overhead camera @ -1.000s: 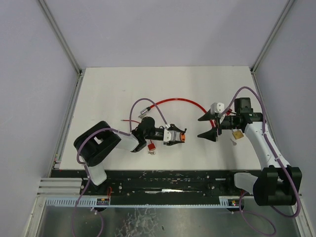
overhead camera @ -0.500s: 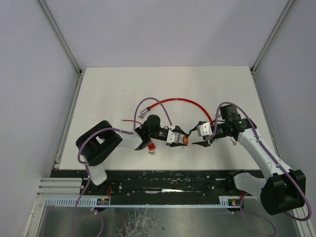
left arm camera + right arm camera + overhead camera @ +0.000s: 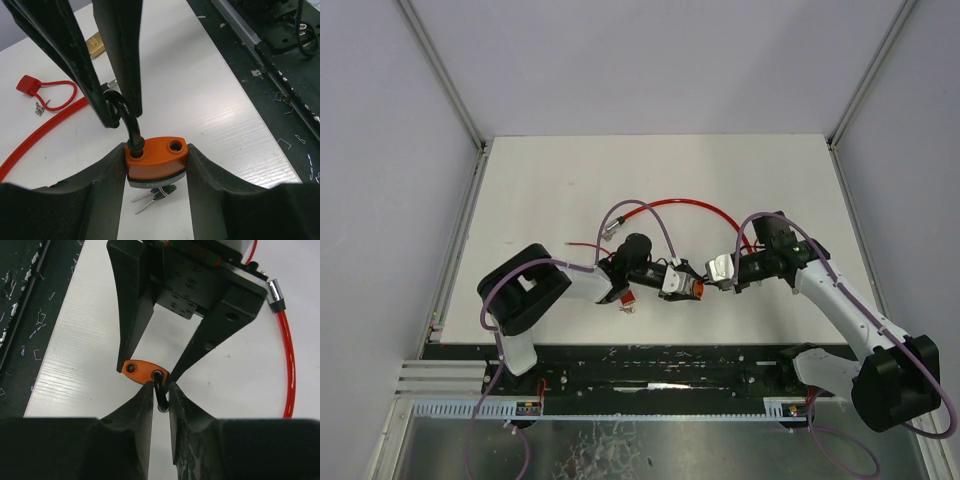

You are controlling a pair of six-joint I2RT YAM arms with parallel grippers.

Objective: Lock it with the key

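My left gripper (image 3: pixel 682 282) is shut on the body of an orange padlock (image 3: pixel 157 159), one finger on each side. Its black shackle (image 3: pixel 126 119) stands open, with one leg out of its hole. A key with spare keys (image 3: pixel 156 196) hangs from the padlock's underside. My right gripper (image 3: pixel 160 387) comes from the opposite side, its fingertips pressed on both sides of the shackle (image 3: pixel 161 399), just above the orange body (image 3: pixel 137 370). In the top view the two grippers meet over the front middle of the table, at the padlock (image 3: pixel 696 288).
A red cable (image 3: pixel 692 203) with a metal end (image 3: pixel 275 292) arcs behind the grippers. A small red padlock with keys (image 3: pixel 627 298) lies under the left arm. A red tag with a loop (image 3: pixel 29 85) and a brass padlock (image 3: pixel 95 44) lie beyond. The table's dark front rail (image 3: pixel 280 60) is close.
My right arm has swung left to the padlock and its jaws have closed from wide open onto the shackle. The left gripper has shifted slightly right with the padlock.
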